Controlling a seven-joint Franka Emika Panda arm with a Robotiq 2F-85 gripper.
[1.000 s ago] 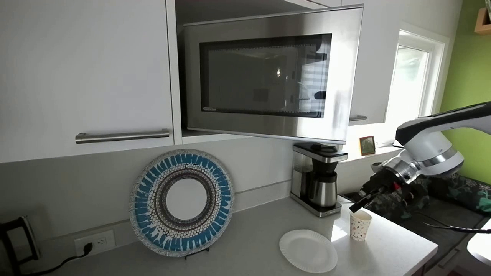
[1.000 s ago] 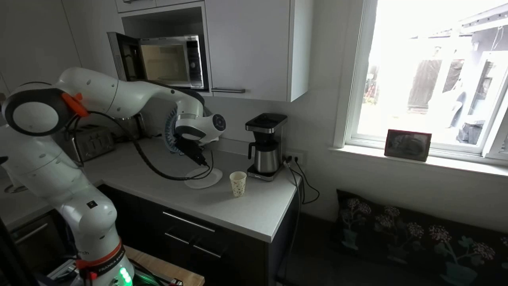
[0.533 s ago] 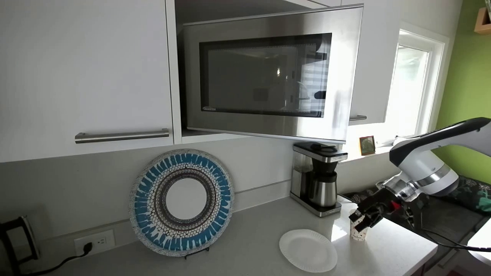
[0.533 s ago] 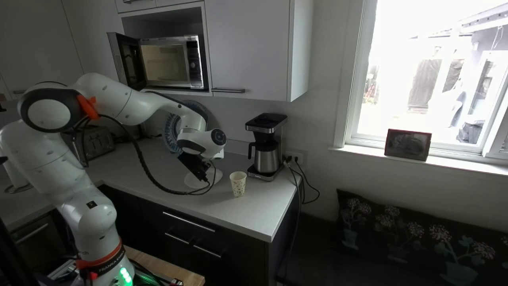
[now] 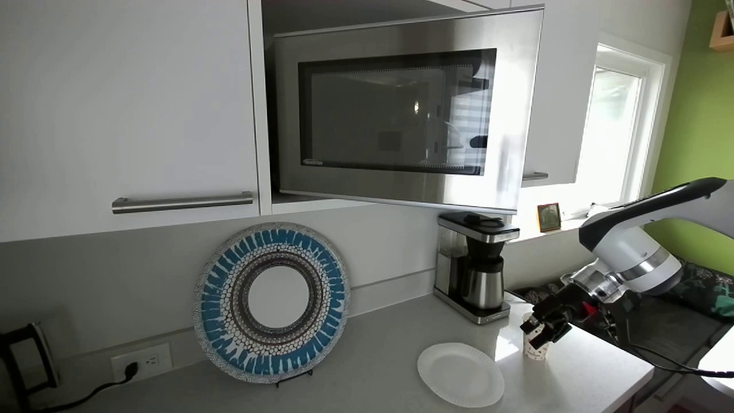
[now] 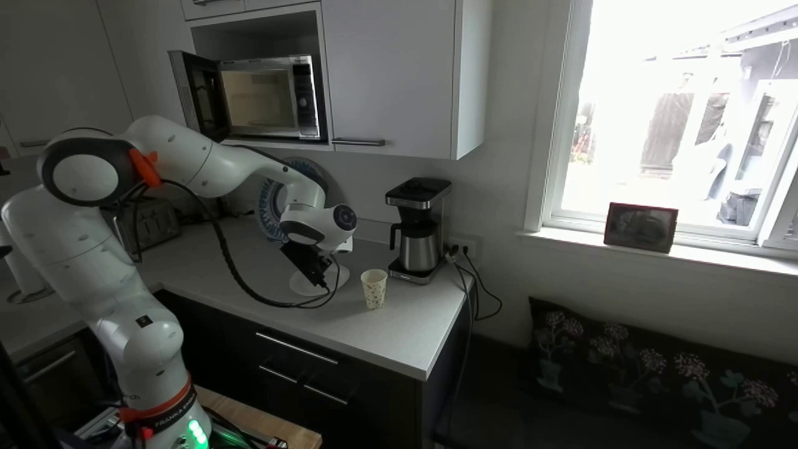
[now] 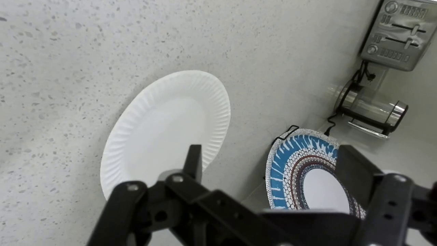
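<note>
The gripper (image 7: 273, 167) is hanging with jaws wide apart, holding nothing. Near it, the paper plate (image 7: 170, 126) is lying flat on the counter (image 7: 68, 61); it is looking light and easily bending, so its fluted rim (image 7: 219, 106) is seeming the best place for grasping.

Working remotely, I see white cabinets (image 5: 126, 103) mounted on a pale wall (image 6: 508, 193). In both exterior views, daylight enters through a window (image 6: 661, 118); a framed picture (image 6: 640, 227) stands on its sill (image 6: 723, 256). Dark drawers (image 6: 368, 374) sit beneath the pale worktop (image 6: 399, 337); a floral cushion (image 6: 648, 368) rests below the window. I register a green wall (image 5: 697, 126) beside that window.
</note>
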